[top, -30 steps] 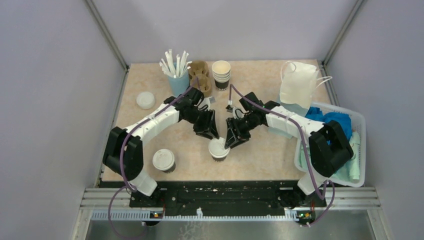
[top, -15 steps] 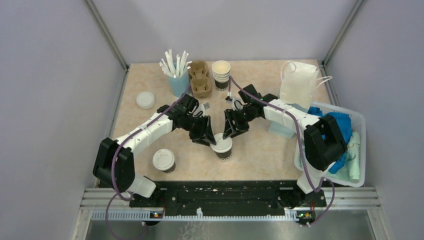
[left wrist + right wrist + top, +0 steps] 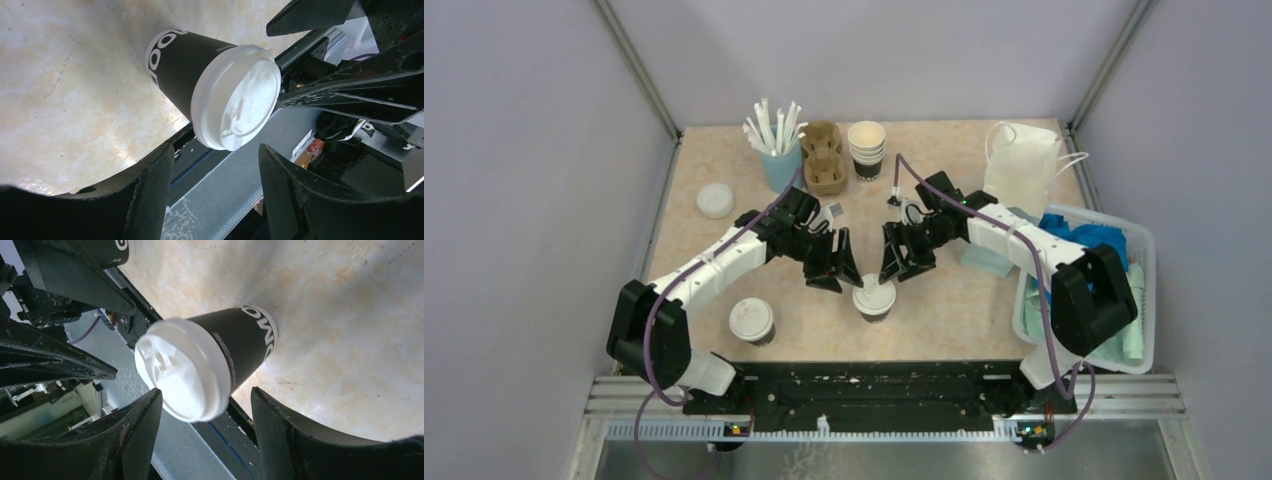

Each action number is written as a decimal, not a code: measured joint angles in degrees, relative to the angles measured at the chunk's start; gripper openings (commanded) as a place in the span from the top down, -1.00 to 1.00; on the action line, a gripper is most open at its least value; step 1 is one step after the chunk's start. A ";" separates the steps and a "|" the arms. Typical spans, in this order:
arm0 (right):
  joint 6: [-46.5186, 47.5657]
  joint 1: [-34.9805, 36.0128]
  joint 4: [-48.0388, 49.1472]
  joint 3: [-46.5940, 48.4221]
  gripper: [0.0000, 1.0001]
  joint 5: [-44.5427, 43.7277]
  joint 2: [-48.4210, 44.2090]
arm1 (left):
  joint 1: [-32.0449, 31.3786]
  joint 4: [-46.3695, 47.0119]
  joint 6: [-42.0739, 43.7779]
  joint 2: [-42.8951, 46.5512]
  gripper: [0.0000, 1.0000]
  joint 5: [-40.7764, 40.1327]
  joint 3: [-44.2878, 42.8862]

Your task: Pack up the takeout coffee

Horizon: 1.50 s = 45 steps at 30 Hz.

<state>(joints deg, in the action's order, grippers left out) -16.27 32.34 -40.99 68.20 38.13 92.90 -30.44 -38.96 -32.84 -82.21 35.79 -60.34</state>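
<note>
A black paper cup with a white lid stands upright near the table's front edge. It also shows in the left wrist view and in the right wrist view. My left gripper is open and empty, just left of it and above it. My right gripper is open and empty, just right of it and above it. Neither touches the cup. A second lidded black cup stands at the front left.
A cardboard cup carrier, a stack of unlidded cups and a light blue cup of straws stand at the back. A loose white lid lies at the left. A white paper bag and a white basket are at the right.
Both grippers were close on the cup's top and have drawn back and apart. The cup now stands free with its lid on, slightly to the right of where it was.
</note>
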 measured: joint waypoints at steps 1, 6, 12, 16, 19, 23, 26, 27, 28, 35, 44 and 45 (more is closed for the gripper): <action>-0.07 -0.28 -0.04 -0.31 -0.24 0.11 -0.63 | 0.00 0.04 -0.37 0.00 -0.26 0.37 0.02; -0.90 -1.55 0.42 -1.09 -0.20 0.20 -1.88 | 0.00 0.79 -2.47 0.11 -0.16 1.77 0.98; -1.75 -1.88 2.27 -3.52 -0.14 2.86 -1.88 | 0.00 1.99 -3.48 -0.11 -0.02 3.76 1.42; -1.92 -1.88 2.73 -4.15 -0.02 5.46 -1.88 | 0.00 3.48 -3.43 -2.58 0.07 4.48 1.20; -2.05 -1.86 3.58 -4.90 0.03 7.17 -1.88 | 0.00 3.52 -3.02 -5.84 0.10 4.57 -0.02; -3.21 -1.79 4.74 -7.52 0.05 8.55 -1.90 | 0.00 3.54 -1.77 -10.34 0.10 4.81 -3.82; -3.89 -1.55 5.03 -8.96 0.04 8.94 -1.90 | 0.02 2.82 -0.20 -13.22 0.10 4.66 -8.39; -3.98 -1.31 4.96 -9.11 0.04 9.03 -1.90 | 0.02 2.75 0.17 -14.21 0.09 4.72 -9.94; -3.96 -1.05 5.05 -9.29 0.03 9.18 -1.90 | 0.00 2.64 0.68 -15.26 0.08 4.68 -11.65; -3.91 -0.28 5.01 -9.31 -0.09 10.10 -2.32 | -0.04 1.29 3.48 -20.11 -0.37 3.76 -19.43; -3.91 -1.73 4.55 -9.11 -0.22 9.01 -3.39 | 1.51 -3.69 5.84 -16.63 -0.70 -1.90 -19.19; -3.96 -2.47 4.48 -8.90 -0.22 8.61 -3.39 | 1.92 -4.00 5.79 -15.23 -0.65 -2.45 -18.91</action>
<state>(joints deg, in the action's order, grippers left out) -20.23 29.87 -36.51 59.31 46.74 89.52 -28.51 -42.96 -27.05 -97.45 33.34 -79.24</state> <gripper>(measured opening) 0.607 0.854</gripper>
